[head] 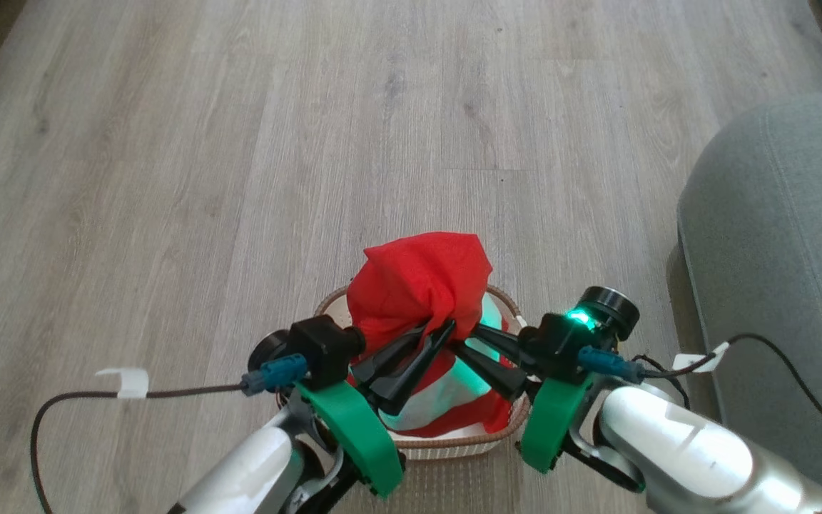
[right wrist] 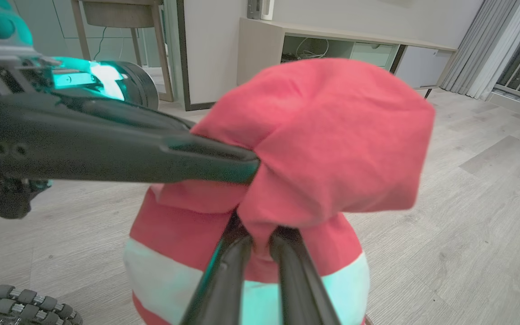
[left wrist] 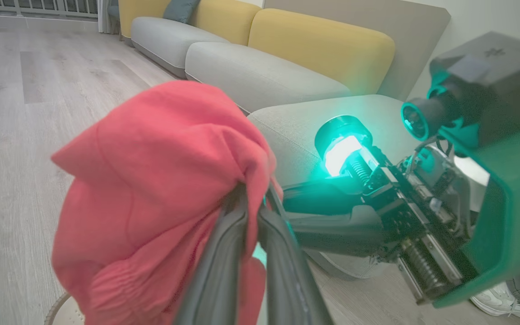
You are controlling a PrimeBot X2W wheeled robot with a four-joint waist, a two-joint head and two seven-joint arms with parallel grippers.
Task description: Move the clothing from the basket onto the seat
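L tool [left wrist: 253,203] + R tool [right wrist: 260,237]: both pinch soft red clothing [head: 418,278] | bunched over oval perforated basket [head: 454,448]

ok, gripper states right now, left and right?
left gripper: shut, pinching the red clothing above the basket.
right gripper: shut on the same clothing.

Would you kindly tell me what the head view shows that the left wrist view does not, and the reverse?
Head view: a dark cable with a white clip, and the white stripe of the soft red-and-white fabric garment, low in the small oval cream plastic basket. Left wrist view: a yellow-backed grey sofa and a person's white shoe. Both: the left gripper and right gripper shut on the garment's red top, near the large grey-green upholstered seat.
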